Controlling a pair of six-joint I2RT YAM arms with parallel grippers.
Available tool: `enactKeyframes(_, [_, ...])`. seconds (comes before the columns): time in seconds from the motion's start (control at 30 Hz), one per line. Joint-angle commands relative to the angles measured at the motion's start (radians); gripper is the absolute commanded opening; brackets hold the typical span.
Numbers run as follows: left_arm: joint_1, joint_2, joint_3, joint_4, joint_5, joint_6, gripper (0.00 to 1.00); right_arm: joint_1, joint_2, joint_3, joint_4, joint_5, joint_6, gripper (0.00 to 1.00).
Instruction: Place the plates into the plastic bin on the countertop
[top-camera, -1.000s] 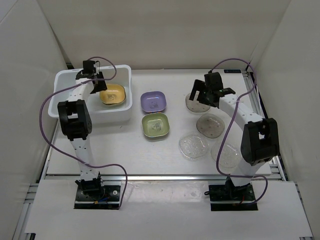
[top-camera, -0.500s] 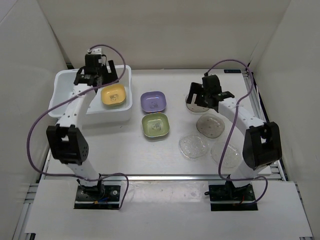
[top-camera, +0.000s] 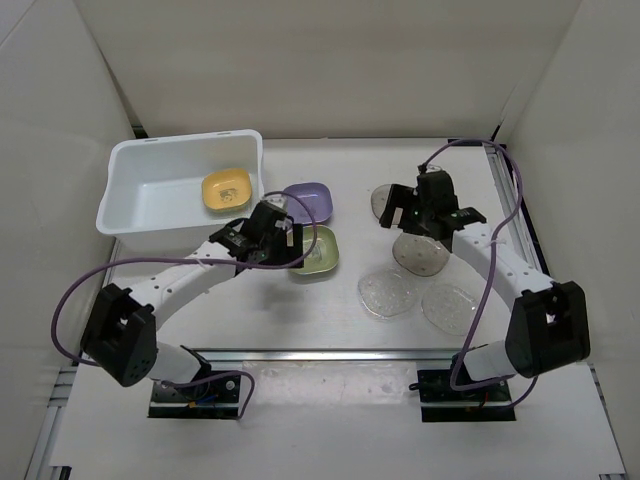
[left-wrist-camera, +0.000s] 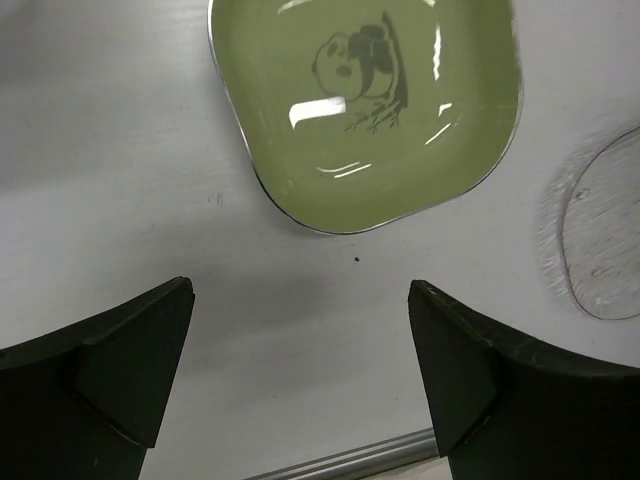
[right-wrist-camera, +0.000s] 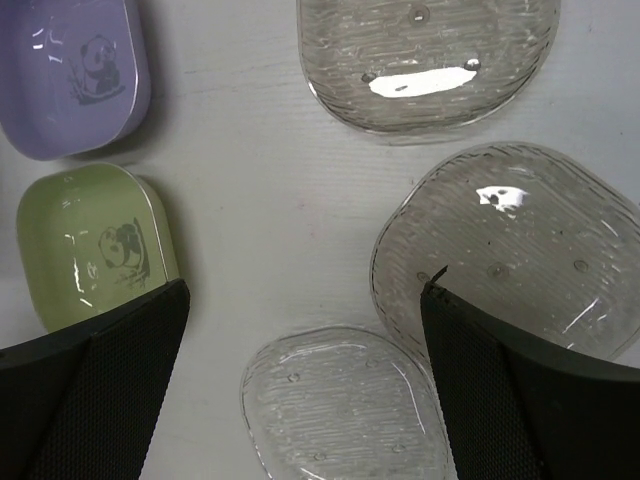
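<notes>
You have the white countertop (top-camera: 330, 165), edged by a metal rail (top-camera: 320, 352) on its near side. The plastic bin (top-camera: 160, 200) sits at its far left, with one yellow plate (top-camera: 227, 189) lying in the bin's right end. Your left arm (top-camera: 190, 278) stretches across in front of the bin's near wall, and its wrist covers the near-left edge of the purple plate (right-wrist-camera: 75, 70). Your right arm (top-camera: 495, 255) reaches over the translucent plates and hides part of the far grey plate (right-wrist-camera: 430, 60). The second grey plate (right-wrist-camera: 520, 240) lies near a clear plate (right-wrist-camera: 345, 410), and another clear dish (top-camera: 450, 308) lies just beside that. The left gripper (left-wrist-camera: 300, 295) is spread wide over bare surface, just short of the green plate (left-wrist-camera: 365, 110). That plate is glossy and rounded-square, with a panda print and a thin pale rim. The right gripper (right-wrist-camera: 305, 290) is likewise spread and grasps nothing.
</notes>
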Motion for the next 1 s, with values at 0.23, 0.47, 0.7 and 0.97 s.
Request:
enactKeyframes(0.23, [-0.043,0.155,-0.03,0.198,-0.175,-0.196,0.85,0.001,-0.12,-0.072,0.011,-0.09,0.037,0.99])
enactKeyframes(0.47, [-0.035,0.321,0.036,0.174,-0.238,-0.25,0.58,0.008,-0.187,-0.098,-0.02,-0.068,0.037,0.99])
enactKeyframes(0.7, [-0.086,0.287,0.091,0.07,-0.304,-0.226,0.1,0.001,-0.242,-0.127,-0.008,-0.031,0.043,0.99])
enactKeyframes(0.97, [-0.196,0.045,0.174,-0.05,-0.393,-0.108,0.1,0.004,-0.239,-0.112,0.005,0.005,0.022,0.99])
